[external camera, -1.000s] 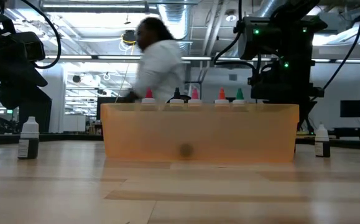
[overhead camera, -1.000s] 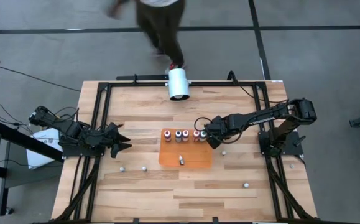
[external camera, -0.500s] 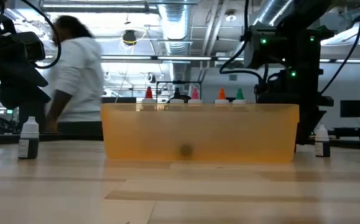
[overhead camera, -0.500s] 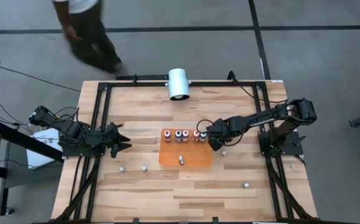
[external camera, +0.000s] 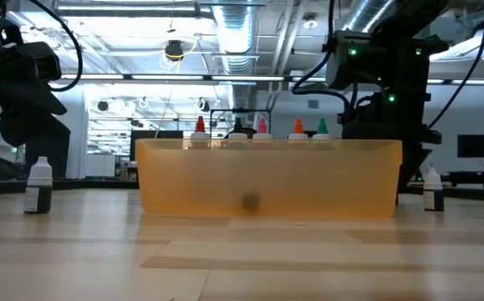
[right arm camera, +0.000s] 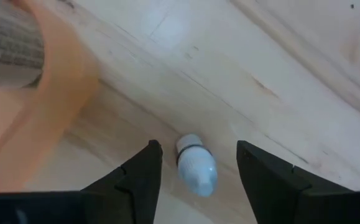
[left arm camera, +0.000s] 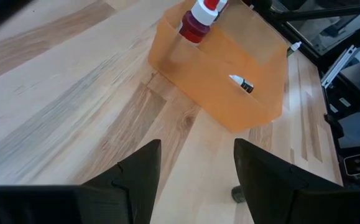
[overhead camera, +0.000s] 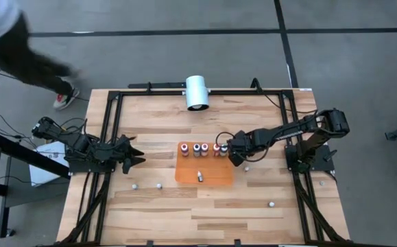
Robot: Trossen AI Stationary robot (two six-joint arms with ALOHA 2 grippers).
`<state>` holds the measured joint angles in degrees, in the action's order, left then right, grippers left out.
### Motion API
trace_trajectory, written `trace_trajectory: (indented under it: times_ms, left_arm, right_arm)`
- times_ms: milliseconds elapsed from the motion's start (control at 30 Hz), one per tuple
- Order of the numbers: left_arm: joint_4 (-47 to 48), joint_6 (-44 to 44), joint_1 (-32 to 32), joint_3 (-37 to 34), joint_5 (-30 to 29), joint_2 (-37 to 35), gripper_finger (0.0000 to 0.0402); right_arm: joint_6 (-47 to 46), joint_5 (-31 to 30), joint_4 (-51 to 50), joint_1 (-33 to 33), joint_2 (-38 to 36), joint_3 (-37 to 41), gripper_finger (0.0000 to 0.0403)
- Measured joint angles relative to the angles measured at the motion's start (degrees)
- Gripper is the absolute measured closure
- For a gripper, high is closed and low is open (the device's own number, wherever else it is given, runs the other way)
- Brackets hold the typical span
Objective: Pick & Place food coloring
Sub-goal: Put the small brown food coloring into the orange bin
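An orange tray [overhead camera: 212, 180] holds a row of upright food coloring bottles [overhead camera: 197, 148]. Their red, black, pink, orange and green tops [external camera: 262, 127] show above its wall [external camera: 267, 184]. One more bottle [overhead camera: 199, 176] lies flat inside it. My right gripper [overhead camera: 235, 158] is open just off the tray's right end. In its wrist view a small pale bottle [right arm camera: 196, 165] stands on the table between the spread fingers [right arm camera: 196, 149], with a gap on each side. My left gripper [overhead camera: 135, 156] waits open at the table's left, facing the tray [left arm camera: 223, 93].
Loose small bottles stand on the wood [overhead camera: 134, 185] [overhead camera: 159, 185] [overhead camera: 247, 167] [overhead camera: 271, 204]. Two of them show in the low view [external camera: 39, 186] [external camera: 432, 189]. A white cylinder [overhead camera: 197, 92] sits at the far edge. A person [overhead camera: 13, 41] is beyond the far left corner.
My right gripper has lowered slightly toward the table, staying open beside the tray's right end. The person behind the far edge has walked off to the left. The bottles and the tray have kept their places.
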<state>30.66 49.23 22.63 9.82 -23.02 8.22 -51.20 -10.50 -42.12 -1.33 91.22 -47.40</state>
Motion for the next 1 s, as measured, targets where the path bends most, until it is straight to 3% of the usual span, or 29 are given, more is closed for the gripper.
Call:
trace_trajectory:
  times_ms: [233, 733, 1000]
  left_arm:
    - [-0.35, 0.12, 0.00, -0.02, -0.16, 0.00, 0.0207]
    - [-0.60, 1.07, -0.02, 0.00, -0.14, 0.01, 0.0207]
    - [-0.60, 1.05, 0.00, 0.02, -0.12, 0.00, 0.0207]
  right_arm:
    - [0.56, -0.33, 0.43, 0.63, 0.00, 0.00, 0.0219]
    - [0.65, -0.82, 0.41, 0.73, 0.00, -0.06, 0.0323]
    - [0.22, -0.75, 0.39, 0.73, 0.00, -0.11, 0.0330]
